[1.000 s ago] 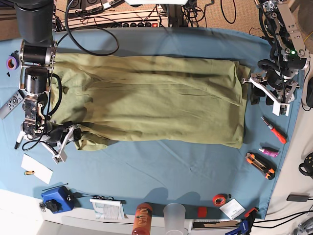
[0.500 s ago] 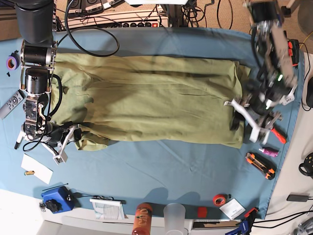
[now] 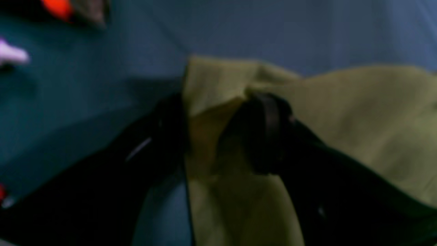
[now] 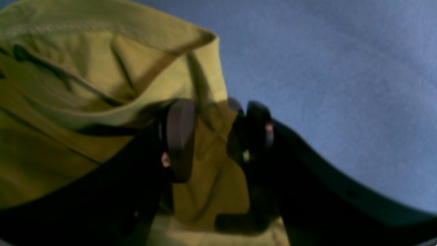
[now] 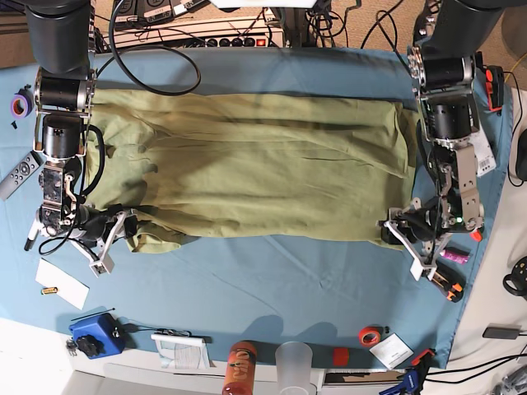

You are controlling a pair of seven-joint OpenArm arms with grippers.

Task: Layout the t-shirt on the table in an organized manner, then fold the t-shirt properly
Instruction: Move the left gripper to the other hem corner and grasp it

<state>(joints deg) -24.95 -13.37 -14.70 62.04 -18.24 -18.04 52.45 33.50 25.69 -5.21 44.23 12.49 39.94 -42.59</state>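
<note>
Olive-green cotton covers most of the worktop (image 5: 272,271): the t-shirt (image 5: 255,164) lies spread wide across the teal cloth, mostly flat with shallow wrinkles, its long edges running side to side in the base view. At that view's left the fabric bunches into a small crumpled lobe, and there the right gripper (image 5: 115,226) sits at the shirt's lower corner. The right wrist view shows its jaws part open over a fold of the shirt (image 4: 205,164), cloth showing between the two dark pads (image 4: 177,136), with the hem rolled over above them.

At the base view's right the left gripper (image 5: 403,232) is down at the shirt's other lower corner. The left wrist view is blurred, but a strip of shirt (image 3: 218,143) runs between the two dark fingers (image 3: 266,130), with the jaws still about half open; the corner lies on the teal cloth (image 3: 85,102).

Along the near edge stand the containers: a clear plastic cup (image 5: 296,366), whose contents I cannot make out, and beside it an orange bottle (image 5: 240,368) lying with its cap toward the shirt. A blue box-like device (image 5: 95,333) sits further left, a roll of red tape (image 5: 370,335) to the right.
</note>
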